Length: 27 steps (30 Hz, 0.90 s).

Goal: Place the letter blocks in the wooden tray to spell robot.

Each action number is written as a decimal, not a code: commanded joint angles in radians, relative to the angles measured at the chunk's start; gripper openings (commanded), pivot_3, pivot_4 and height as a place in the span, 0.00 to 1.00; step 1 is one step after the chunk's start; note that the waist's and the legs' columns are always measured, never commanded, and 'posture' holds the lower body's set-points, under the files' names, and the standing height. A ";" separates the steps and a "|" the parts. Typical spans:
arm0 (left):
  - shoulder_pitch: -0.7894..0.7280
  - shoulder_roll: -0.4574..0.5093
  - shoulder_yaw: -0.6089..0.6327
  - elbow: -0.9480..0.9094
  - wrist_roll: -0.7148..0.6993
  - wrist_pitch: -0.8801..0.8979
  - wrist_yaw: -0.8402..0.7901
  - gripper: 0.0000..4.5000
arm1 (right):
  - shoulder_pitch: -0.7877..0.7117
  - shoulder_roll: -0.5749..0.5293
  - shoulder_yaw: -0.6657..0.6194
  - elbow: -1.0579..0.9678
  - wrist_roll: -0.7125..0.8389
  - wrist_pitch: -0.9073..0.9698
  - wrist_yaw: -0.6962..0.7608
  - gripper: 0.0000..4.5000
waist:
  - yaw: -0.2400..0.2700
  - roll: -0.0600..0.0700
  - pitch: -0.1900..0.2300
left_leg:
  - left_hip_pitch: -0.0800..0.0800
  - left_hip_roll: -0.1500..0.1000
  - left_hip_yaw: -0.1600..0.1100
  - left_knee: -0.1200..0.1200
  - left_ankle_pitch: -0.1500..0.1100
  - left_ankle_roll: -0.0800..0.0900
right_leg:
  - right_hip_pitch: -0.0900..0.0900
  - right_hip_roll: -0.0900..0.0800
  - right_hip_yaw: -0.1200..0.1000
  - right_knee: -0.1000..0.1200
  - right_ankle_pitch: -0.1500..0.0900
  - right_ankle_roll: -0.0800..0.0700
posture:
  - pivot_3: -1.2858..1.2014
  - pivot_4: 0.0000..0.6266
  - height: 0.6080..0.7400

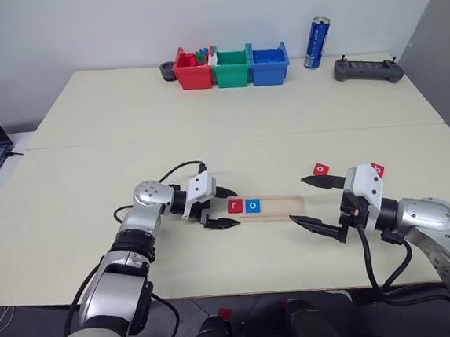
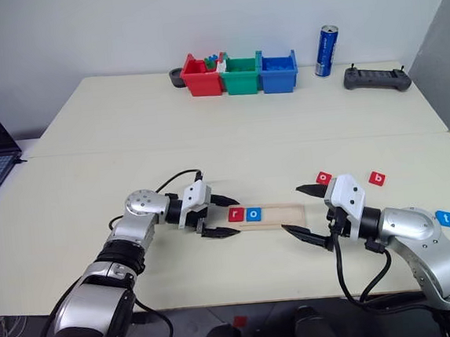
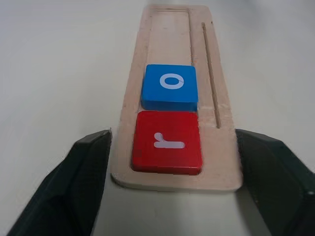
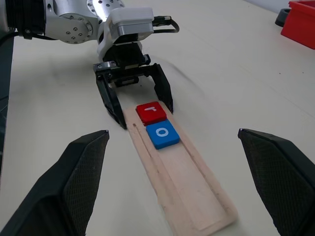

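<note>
Bracing the tray (image 1: 272,207) at 9 o'clock with left tool (image 1: 217,208) open; right tool (image 1: 316,201) gaping, waiting.

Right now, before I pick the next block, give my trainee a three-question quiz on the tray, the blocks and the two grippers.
1. True or false: the wooden tray already holds two blocks.
2. Which block sits nearest the left gripper? A) red r block B) blue o block C) blue t block
3. Fill in: the red b block and the red o block lie on the ____, beyond the right gripper.

Key
1. True: r, then o, at the tray's left end.
2. A. The open fingers straddle that end of the tray, holding nothing.
3. Table.
</note>
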 commanded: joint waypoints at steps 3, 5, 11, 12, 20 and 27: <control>-0.016 -0.001 -0.005 0.011 0.004 -0.007 -0.005 0.76 | -0.010 -0.003 -0.022 -0.032 0.019 0.006 -0.011 1.00 | 0.000 0.000 0.000 | 0.000 0.000 0.000 0.000 0.000 0.000 | 0.000 0.000 0.000 0.000 0.000 0.000 | 0.52 0.24 1.00; -0.021 -0.015 -0.006 0.004 0.003 -0.009 0.005 0.76 | -0.009 -0.007 -0.026 -0.032 0.021 0.006 -0.009 1.00 | 0.001 0.000 0.000 | 0.000 0.000 0.000 0.000 0.000 0.000 | 0.000 0.000 0.000 0.000 0.000 0.000 | 0.52 0.24 1.00; -0.041 -0.077 -0.024 0.009 0.019 -0.028 0.035 0.76 | 0.006 -0.027 -0.043 -0.029 0.024 -0.004 0.007 1.00 | 0.004 0.000 0.000 | -0.001 -0.001 0.000 0.000 0.000 0.000 | 0.000 0.000 0.000 0.000 0.000 0.000 | 0.52 0.24 1.00; -0.045 -0.088 -0.025 0.014 0.021 -0.030 0.041 0.76 | 0.009 -0.030 -0.043 -0.028 0.022 -0.006 0.009 1.00 | 0.004 0.000 0.000 | -0.001 -0.001 0.000 0.000 0.000 0.000 | 0.000 0.000 0.000 0.000 0.000 0.000 | 0.52 0.24 1.00; -0.054 -0.113 -0.026 0.038 0.036 -0.051 0.065 0.76 | 0.033 -0.032 -0.055 -0.028 0.011 -0.012 0.004 1.00 | -0.002 -0.001 0.000 | 0.000 0.000 0.000 0.000 0.000 0.000 | 0.000 0.000 0.000 0.000 0.000 0.000 | 0.52 0.24 1.00; -0.045 -0.104 -0.025 0.036 0.032 -0.057 0.058 1.00 | 0.044 -0.028 -0.052 -0.030 0.006 -0.015 0.002 1.00 | 0.000 -0.001 0.000 | 0.000 0.000 0.000 0.000 0.000 0.000 | 0.000 0.000 0.001 0.001 0.000 0.000 | 0.52 0.24 1.00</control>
